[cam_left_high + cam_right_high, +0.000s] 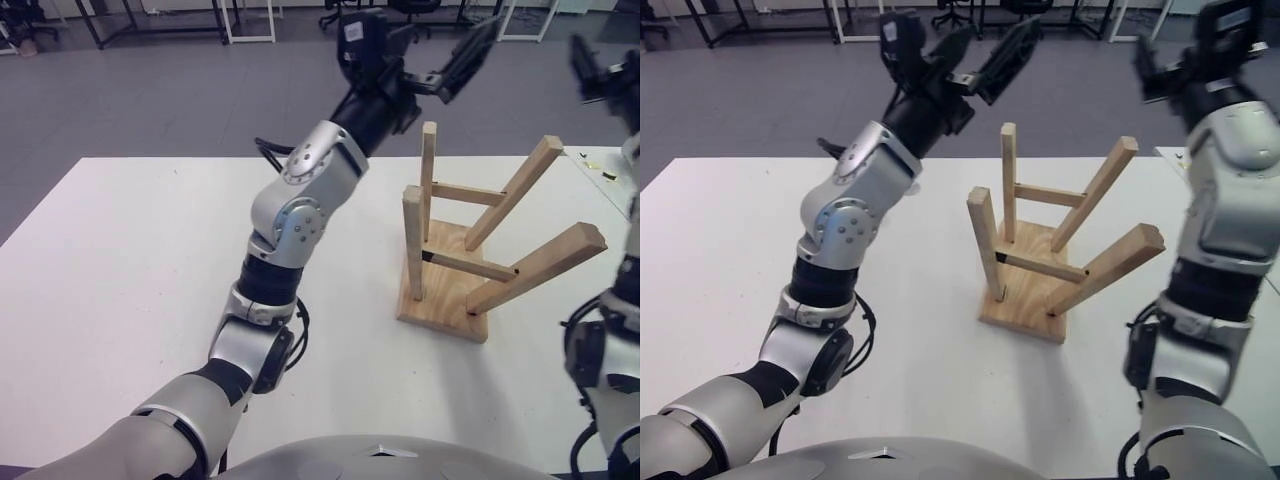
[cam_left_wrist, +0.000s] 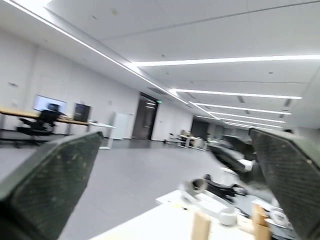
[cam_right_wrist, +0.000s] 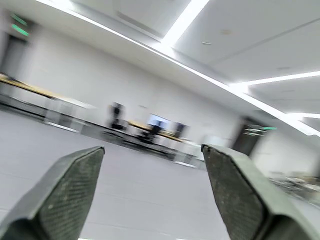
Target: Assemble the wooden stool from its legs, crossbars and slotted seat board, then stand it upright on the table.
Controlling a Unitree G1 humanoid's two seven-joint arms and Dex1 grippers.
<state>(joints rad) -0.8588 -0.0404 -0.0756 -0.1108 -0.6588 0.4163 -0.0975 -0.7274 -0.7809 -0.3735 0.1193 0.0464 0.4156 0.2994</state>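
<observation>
The wooden stool lies upside down on the white table, right of centre. Its seat board rests flat on the table, and its legs stick upward, the right pair leaning to the right, joined by crossbars. My left gripper is raised high above and to the left of the stool, open and holding nothing. In the left wrist view the gripper points out into the room, with two leg tips below it. My right gripper is held up at the far right, also open and empty.
Bare table spreads to the left and in front of the stool. Small yellow bits lie near the table's far right edge. Grey floor and desk frames lie beyond the far edge.
</observation>
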